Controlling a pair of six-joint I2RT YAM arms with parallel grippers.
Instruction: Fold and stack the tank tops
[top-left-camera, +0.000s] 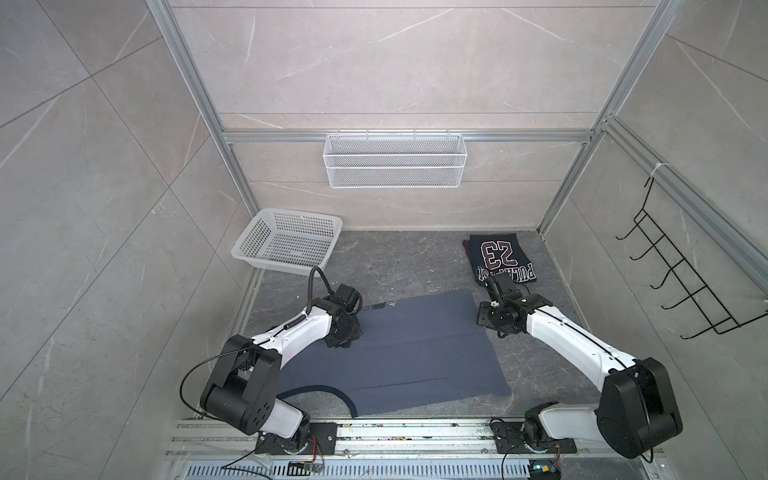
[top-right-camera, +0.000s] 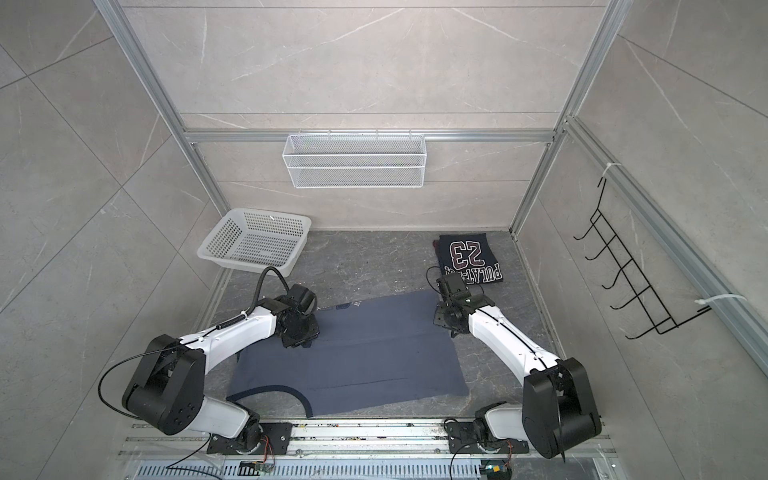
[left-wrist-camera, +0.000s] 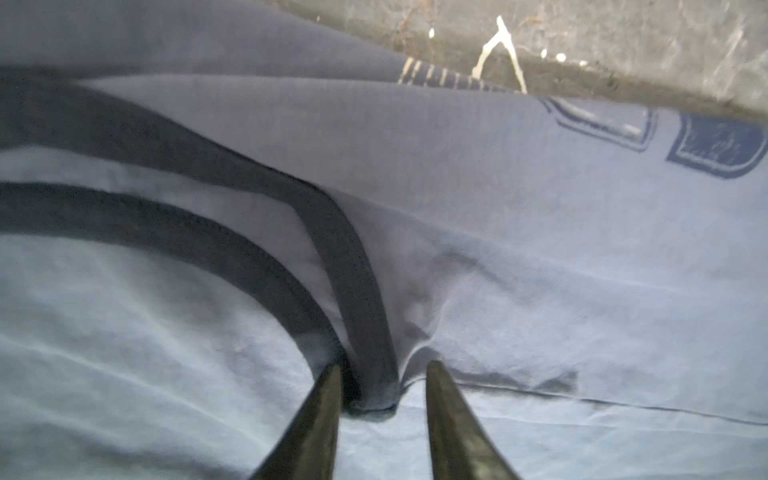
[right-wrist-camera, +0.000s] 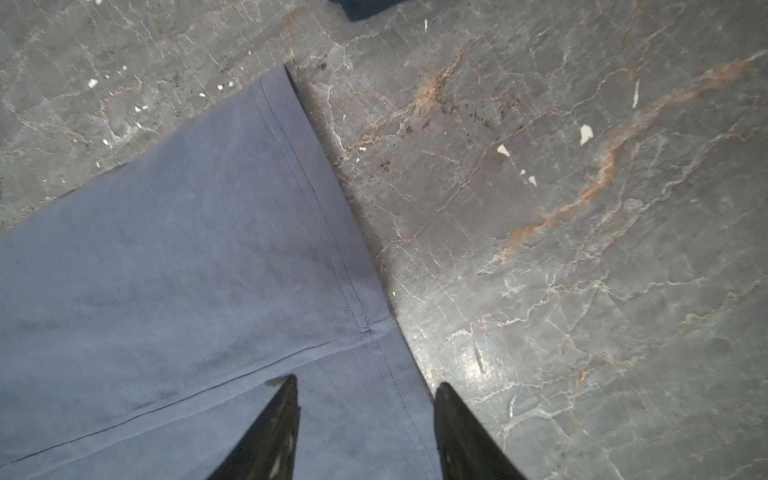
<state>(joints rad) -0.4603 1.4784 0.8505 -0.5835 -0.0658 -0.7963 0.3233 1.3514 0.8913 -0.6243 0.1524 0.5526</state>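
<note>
Grey veined stone forms the counter (top-left-camera: 395, 266), boxed in by pale tiled walls and aluminium framing, with a white perforated basket (top-left-camera: 286, 245) tipped up at the far left corner.

By the look of it, the task is about half done. The navy tank top (top-left-camera: 500, 257) lies folded into a compact rectangle at the far right, its white-edged "23" and block lettering facing up. The slate blue-grey tank top (top-left-camera: 415, 353) lies spread wide across the middle, near the front edge. It is mostly flat, with a dark-trimmed armhole curving at the near left. It apparently has yet to be folded down and stacked with the navy one.

The left pincer (left-wrist-camera: 384, 370) hangs low over an underarm of that top. Its jaws stand narrowly apart astride the dark trim at the underarm seam, where the cloth puckers, though no firm clamp shows. The right pincer (right-wrist-camera: 368, 386) hovers about half open over the stitched hem (right-wrist-camera: 332, 232), one tip above cloth and one above bare stone, holding nothing.
</note>
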